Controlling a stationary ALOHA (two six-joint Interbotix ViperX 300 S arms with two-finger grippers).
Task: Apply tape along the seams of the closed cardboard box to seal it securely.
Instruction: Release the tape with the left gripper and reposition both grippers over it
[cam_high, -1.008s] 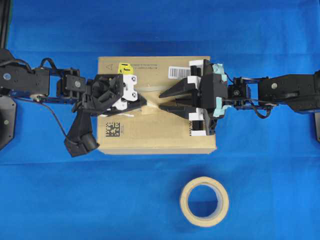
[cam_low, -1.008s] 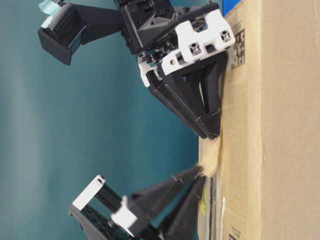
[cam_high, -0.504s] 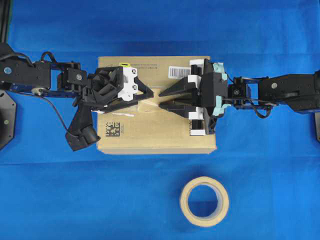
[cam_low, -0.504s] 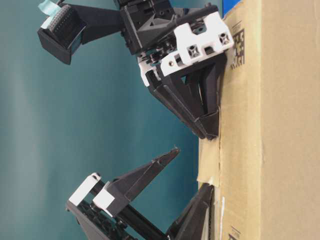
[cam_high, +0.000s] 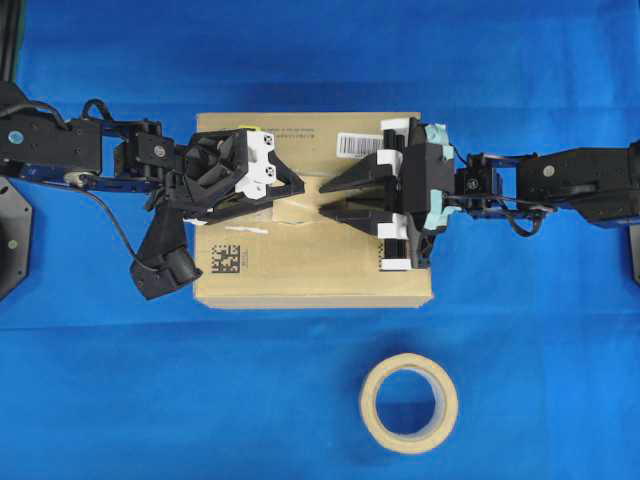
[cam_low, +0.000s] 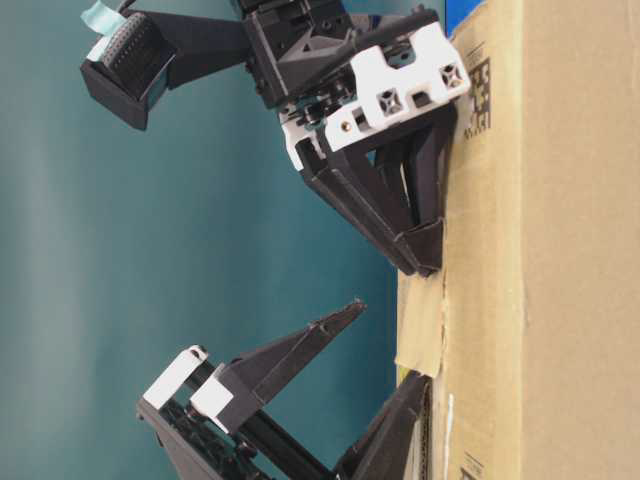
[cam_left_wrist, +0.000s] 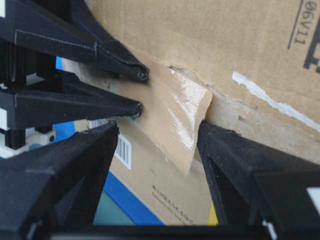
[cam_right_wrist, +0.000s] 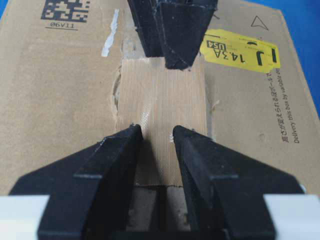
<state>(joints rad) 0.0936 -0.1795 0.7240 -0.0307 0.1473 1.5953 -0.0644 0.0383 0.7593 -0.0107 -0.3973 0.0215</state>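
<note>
My left gripper (cam_low: 385, 355) has just let go of the tape (cam_right_wrist: 162, 112): its jaws, pinched on the strip's end a second ago, now stand wide, one tip lifted clear. So the piece is laid, mid-top of the cardboard box (cam_high: 300, 270), its long axis along the seams (cam_high: 240, 229). That released end may be lifting slightly; hard to judge. My right gripper (cam_right_wrist: 156, 137) presses the other end, fingers narrowly apart, gripping nothing.

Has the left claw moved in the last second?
Yes. The left gripper opened wide, letting go of the tape on the cardboard box.
</note>
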